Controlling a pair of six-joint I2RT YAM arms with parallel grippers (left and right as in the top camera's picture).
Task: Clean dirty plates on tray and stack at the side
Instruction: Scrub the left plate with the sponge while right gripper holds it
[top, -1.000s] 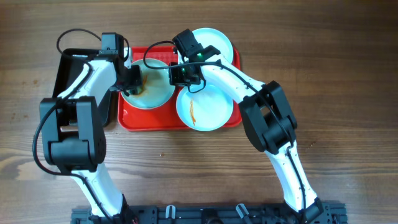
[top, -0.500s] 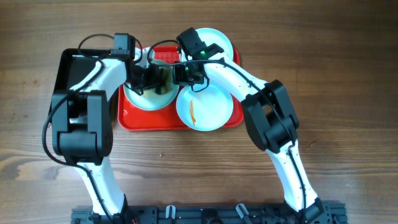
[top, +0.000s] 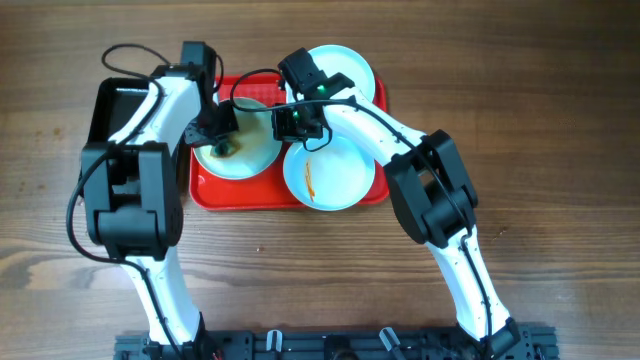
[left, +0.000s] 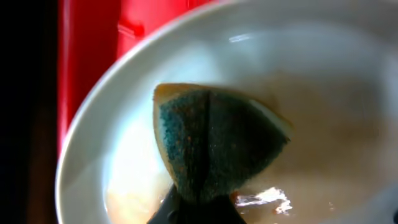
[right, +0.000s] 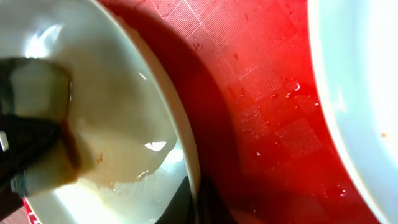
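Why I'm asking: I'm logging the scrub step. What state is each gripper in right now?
Left gripper: closed on the sponge.
Right gripper: closed on the rim of the plate under that sponge.

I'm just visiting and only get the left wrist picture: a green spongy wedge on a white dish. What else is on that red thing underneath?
Observer: From overhead, the red tray carries three plates. Your sponge is on the left plate.
Operator: Is anything holding that dish steady?
Observer: Yes. The right wrist view shows the right tool pinching its rim.
Operator: Are the other two dirty?
Observer: The near plate has an orange streak. The far plate looks clean where it shows.
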